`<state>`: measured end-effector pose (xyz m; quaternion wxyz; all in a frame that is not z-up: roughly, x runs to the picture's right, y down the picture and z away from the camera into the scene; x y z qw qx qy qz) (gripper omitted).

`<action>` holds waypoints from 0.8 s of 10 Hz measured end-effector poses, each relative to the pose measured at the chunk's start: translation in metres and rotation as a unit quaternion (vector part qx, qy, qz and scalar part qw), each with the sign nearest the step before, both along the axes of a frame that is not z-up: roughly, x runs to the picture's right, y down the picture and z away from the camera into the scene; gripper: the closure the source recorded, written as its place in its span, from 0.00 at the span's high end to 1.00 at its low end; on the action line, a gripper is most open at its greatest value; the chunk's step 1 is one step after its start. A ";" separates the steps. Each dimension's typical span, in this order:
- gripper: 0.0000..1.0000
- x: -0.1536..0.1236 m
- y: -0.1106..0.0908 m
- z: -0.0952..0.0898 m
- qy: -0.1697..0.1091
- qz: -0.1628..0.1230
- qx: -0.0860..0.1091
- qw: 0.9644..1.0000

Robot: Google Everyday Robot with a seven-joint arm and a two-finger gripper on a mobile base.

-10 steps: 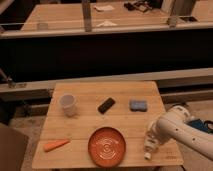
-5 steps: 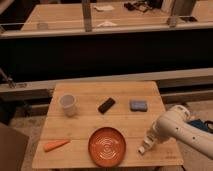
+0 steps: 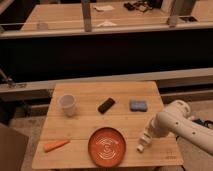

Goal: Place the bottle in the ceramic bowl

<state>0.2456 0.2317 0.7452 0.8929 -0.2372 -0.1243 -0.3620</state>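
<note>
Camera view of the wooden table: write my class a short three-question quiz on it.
1. True or false: the gripper is right of the bowl in the picture.
2. How many things lie in the row behind the bowl? A two, B three, C four.
3. Is the bottle inside the bowl?
Key: 1 true. 2 B: cup, black bar, blue block. 3 No, it is at the gripper.
</note>
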 end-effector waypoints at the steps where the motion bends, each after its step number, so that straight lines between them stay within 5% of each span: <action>1: 0.04 -0.004 -0.004 -0.003 -0.003 -0.002 0.002 1.000; 3: 0.24 -0.004 -0.003 -0.001 -0.006 -0.004 0.002 1.000; 5: 0.31 -0.013 -0.006 -0.003 -0.015 -0.010 0.001 1.000; 8: 0.10 -0.023 -0.014 -0.012 -0.026 -0.017 -0.001 1.000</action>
